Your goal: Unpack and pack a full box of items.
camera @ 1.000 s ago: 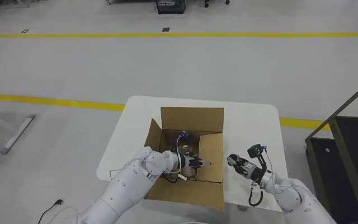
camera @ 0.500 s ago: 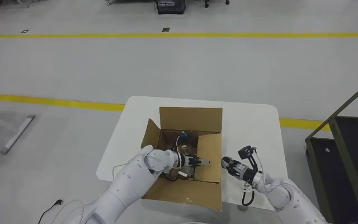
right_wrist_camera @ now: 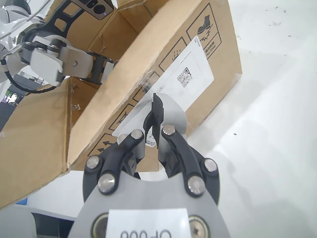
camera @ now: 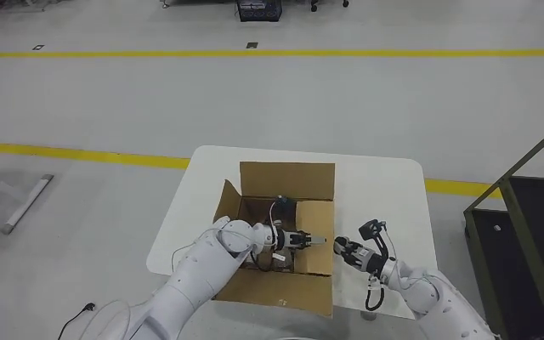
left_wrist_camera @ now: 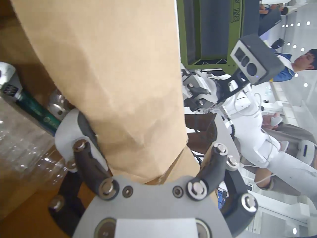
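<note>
White table (camera: 382,183) on grey floor (camera: 255,102); left tool (camera: 317,241) spread astride flap (left_wrist_camera: 111,50), right tool (right_wrist_camera: 155,115) closed.

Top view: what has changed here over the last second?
The right gripper, shut and empty, moved closer to the side of the box. The box slid slightly toward the robot's left. Nothing was grabbed or let go. The left gripper stayed at the flap on the box's right side, and the table did not move.

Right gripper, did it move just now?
Yes. The right gripper slid across the table, away from its right edge and closer to the box.
</note>
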